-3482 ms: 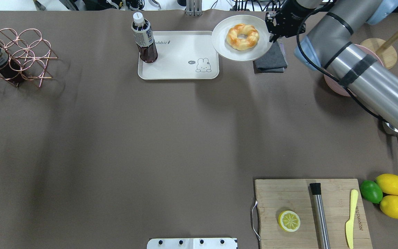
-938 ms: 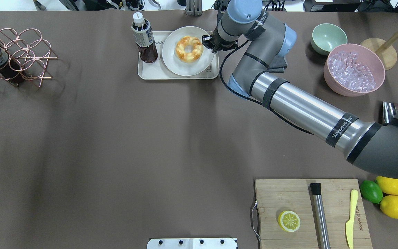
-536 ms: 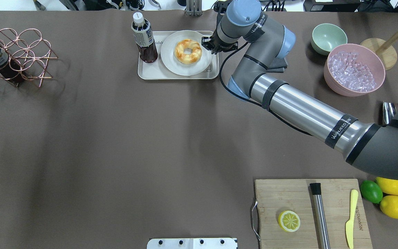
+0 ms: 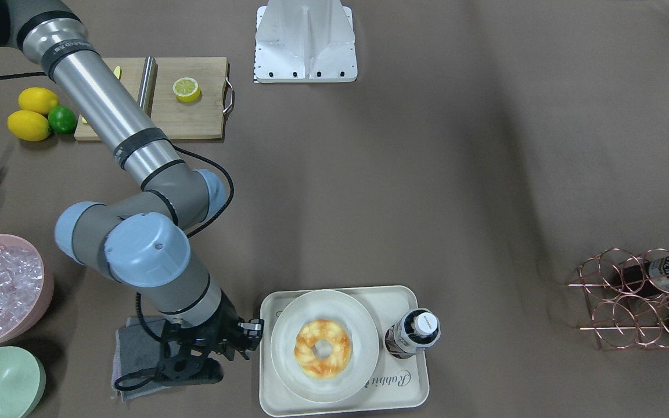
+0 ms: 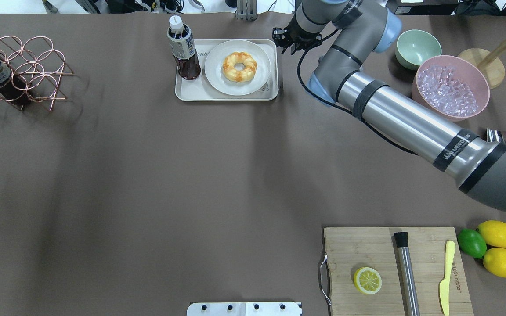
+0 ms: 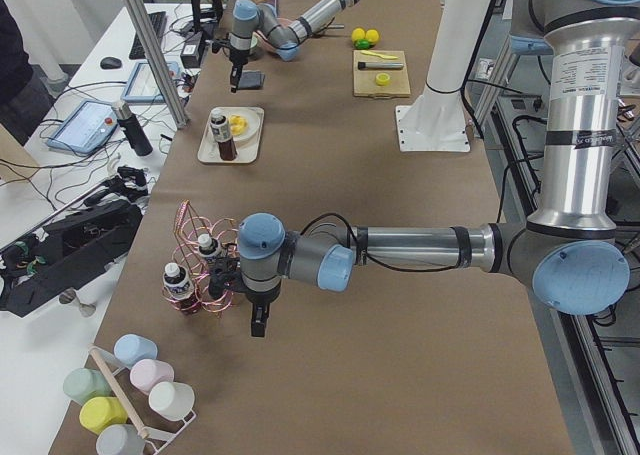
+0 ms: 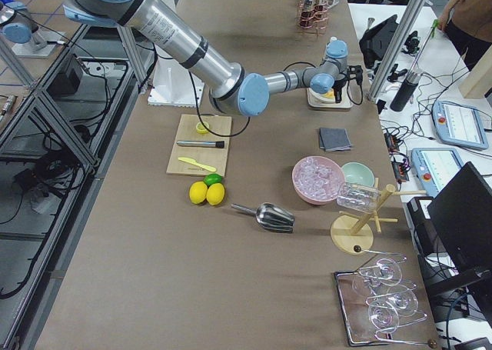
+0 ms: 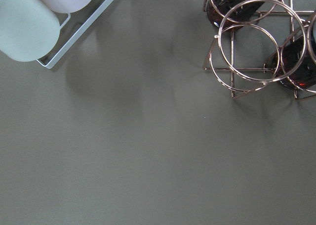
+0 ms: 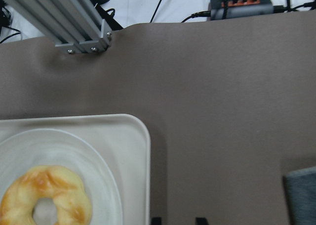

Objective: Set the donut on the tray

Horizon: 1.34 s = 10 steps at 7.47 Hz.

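The glazed donut (image 5: 239, 66) lies on a white plate (image 5: 218, 81), and the plate rests on the cream tray (image 5: 187, 91) next to a dark drink bottle (image 5: 183, 52). The donut (image 4: 323, 348) and tray (image 4: 404, 395) also show in the front-facing view. My right gripper (image 5: 289, 40) is open and empty, just off the tray's right edge, apart from the plate. The right wrist view shows the donut (image 9: 44, 195), the tray corner (image 9: 133, 131) and the gripper's (image 9: 177, 220) parted fingertips. My left gripper (image 6: 258, 320) hangs near the copper rack; I cannot tell its state.
A copper bottle rack (image 5: 20, 70) stands at the far left. A grey cloth (image 4: 131, 348), a green bowl (image 5: 417, 48) and a pink bowl of ice (image 5: 450, 87) lie right of the tray. A cutting board (image 5: 393, 267) with a lemon half is near the front.
My right gripper carried the plate with the donut onto the tray, let go of its rim, and drew back to the right, off the tray.
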Each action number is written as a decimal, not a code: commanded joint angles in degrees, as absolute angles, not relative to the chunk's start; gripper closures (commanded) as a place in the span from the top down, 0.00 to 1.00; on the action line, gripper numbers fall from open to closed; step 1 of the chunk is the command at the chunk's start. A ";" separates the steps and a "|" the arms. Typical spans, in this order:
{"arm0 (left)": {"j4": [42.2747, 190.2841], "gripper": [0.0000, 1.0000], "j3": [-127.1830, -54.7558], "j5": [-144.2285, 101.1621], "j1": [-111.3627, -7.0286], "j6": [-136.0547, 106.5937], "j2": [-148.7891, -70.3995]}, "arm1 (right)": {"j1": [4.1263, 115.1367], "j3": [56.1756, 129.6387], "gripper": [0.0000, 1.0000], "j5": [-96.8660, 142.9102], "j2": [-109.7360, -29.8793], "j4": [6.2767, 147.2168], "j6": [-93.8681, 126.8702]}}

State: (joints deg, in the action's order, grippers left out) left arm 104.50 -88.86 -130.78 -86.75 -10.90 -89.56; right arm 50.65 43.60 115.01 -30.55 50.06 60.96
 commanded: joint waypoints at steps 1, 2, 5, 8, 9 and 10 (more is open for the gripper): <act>104.50 0.99 -88.86 -130.69 -86.75 -10.90 -89.56 | 57.72 67.73 0.39 123.63 -44.48 69.35 49.88; 104.50 0.99 -88.86 -130.78 -86.75 -10.90 -89.56 | 61.05 76.55 0.45 126.62 -50.91 74.57 49.40; 104.41 0.99 -88.86 -130.78 -86.75 -10.90 -89.56 | 66.79 98.64 0.51 129.46 -74.55 80.58 40.45; 104.33 0.99 -88.95 -130.78 -86.75 -10.90 -89.56 | 72.75 108.96 0.57 132.62 -90.39 80.95 33.01; 104.33 0.99 -88.95 -130.78 -86.84 -10.90 -89.56 | 75.56 109.77 0.59 133.58 -94.35 80.95 28.35; 104.33 0.99 -88.95 -130.78 -86.84 -10.90 -89.56 | 78.37 109.95 0.60 134.03 -98.05 80.86 22.47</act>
State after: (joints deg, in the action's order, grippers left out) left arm 104.34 -88.94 -130.78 -86.79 -10.90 -89.56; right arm 73.68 108.69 132.83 -91.23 80.92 31.44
